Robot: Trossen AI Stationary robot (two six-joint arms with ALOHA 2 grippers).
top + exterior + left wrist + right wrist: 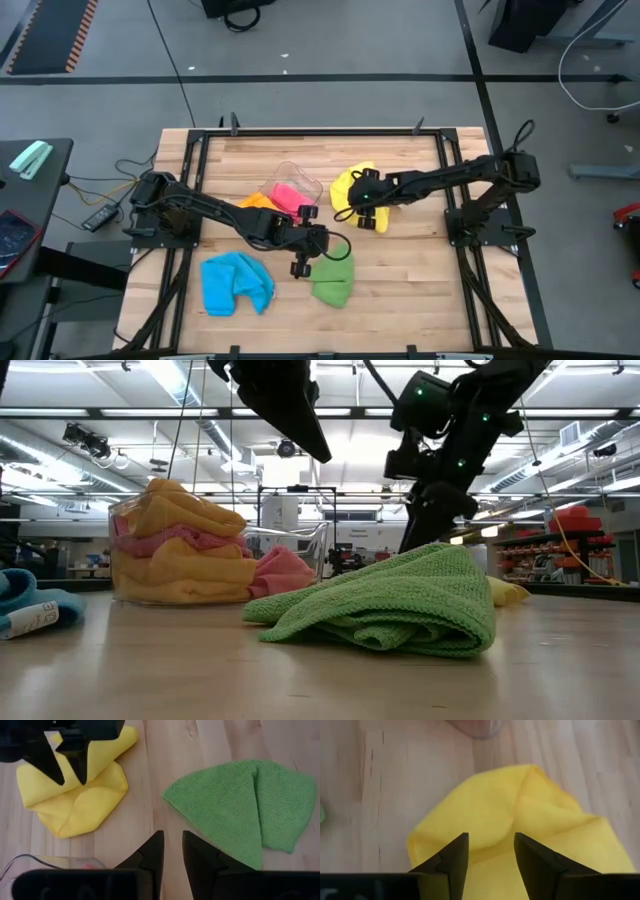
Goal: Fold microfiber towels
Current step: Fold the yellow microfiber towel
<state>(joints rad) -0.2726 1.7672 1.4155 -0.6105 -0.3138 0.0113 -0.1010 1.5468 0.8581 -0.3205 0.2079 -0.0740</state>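
The right gripper (490, 855) is positioned directly above the yellow towel (520, 815), jaws parted with nothing between them. The left gripper (171, 852) is held over bare wood just beside the green towel (245, 805), its jaws only narrowly apart and empty.

The step in hand is judged to be a pick on the yellow towel. For a clean fold, a single outer corner or edge should be pinched, not the bunched middle, so that only one layer is lifted and the cloth is drawn flat before being turned over.

The yellow towel is thin and soft, creased into several irregular flaps. The green towel is a nubby, looped weave, lying doubled in a rounded wedge. The blue towel (236, 283) is rumpled near the table's front edge. Orange and pink cloths are packed in the clear plastic tub (125, 550), with some pink cloth visible at the tub's open side. The wooden table (420, 270) is smooth planked board.
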